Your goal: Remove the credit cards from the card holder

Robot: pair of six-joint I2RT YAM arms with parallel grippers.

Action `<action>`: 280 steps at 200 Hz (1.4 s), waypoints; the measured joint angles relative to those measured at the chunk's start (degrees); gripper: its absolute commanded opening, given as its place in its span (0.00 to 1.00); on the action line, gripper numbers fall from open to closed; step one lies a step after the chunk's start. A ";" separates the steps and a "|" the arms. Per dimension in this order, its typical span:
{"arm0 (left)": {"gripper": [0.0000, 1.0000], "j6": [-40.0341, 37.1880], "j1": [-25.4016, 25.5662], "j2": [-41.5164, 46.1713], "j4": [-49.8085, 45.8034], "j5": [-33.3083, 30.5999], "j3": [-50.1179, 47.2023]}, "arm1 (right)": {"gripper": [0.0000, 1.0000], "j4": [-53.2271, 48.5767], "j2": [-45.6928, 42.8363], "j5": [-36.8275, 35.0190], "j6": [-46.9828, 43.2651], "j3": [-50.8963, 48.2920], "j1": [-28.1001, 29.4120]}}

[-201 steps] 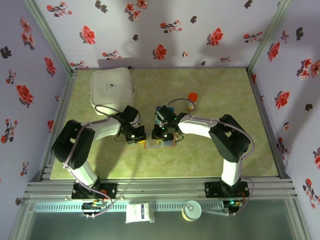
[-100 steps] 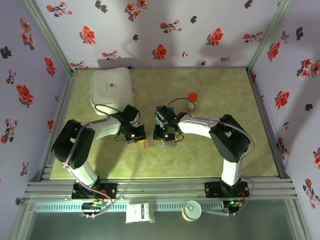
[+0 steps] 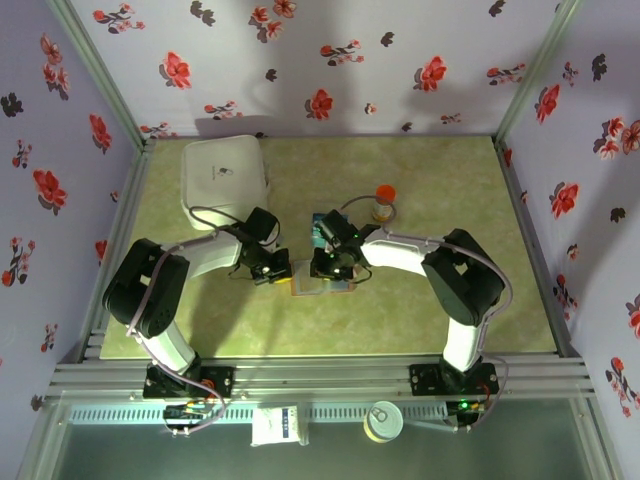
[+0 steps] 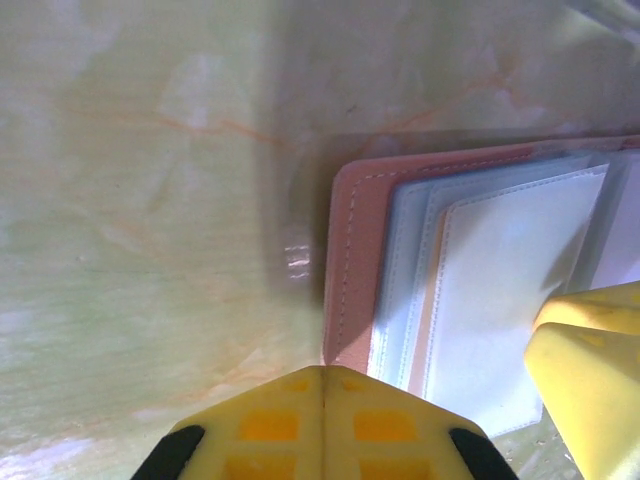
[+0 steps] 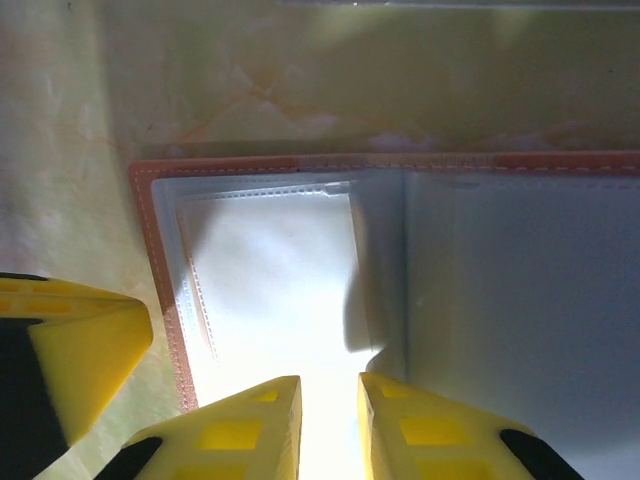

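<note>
top view: the card holder (image 3: 312, 287) lies open on the table (image 3: 430, 170), between my 2 wrists. the left gripper (image 3: 272, 270) is at its left end and the right gripper (image 3: 326, 268) is over its middle. a small teal-blue flat thing (image 3: 320, 224) lies just behind the right wrist. i judge it to be credit cards already out, but it is too small to be sure.

left wrist view: the left gripper's fingers (image 4: 270, 425) are pressed together with nothing between them, their tips at the holder's brown rim (image 4: 348, 250). i read that as pinning the holder down. the clear sleeves inside look pale.

right wrist view: the right gripper's fingers (image 5: 245, 430) hang low over the sleeves near the fold, with 1 narrow slit between them. i cannot tell whether they pinch a sleeve, a card, or nothing. glare washes out the pockets, and i see no coloured card in them.

my judgement: the holder is open, some cards may be out, and checking and emptying the remaining pockets is left.
</note>
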State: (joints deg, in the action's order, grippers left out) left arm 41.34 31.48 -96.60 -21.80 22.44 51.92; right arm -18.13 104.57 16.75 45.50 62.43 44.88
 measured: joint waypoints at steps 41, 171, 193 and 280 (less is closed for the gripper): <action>0.04 0.09 0.00 0.24 0.07 0.04 0.57 | 0.22 2.36 -0.66 1.33 0.17 -2.19 -1.05; 0.29 6.51 1.42 2.60 8.39 4.68 0.24 | 0.20 14.51 -1.51 7.96 4.57 -8.98 -3.91; 0.29 6.80 1.53 1.84 9.25 4.76 -0.37 | 0.20 16.50 -1.51 9.09 5.55 -9.92 -4.33; 0.30 6.82 1.68 -1.25 9.77 4.72 -0.57 | 0.20 20.33 -1.51 10.75 7.37 -11.63 -4.90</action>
State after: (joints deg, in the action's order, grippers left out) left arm 48.16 33.17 -97.84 -12.03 27.16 51.35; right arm 2.20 103.07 27.51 52.86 50.81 39.99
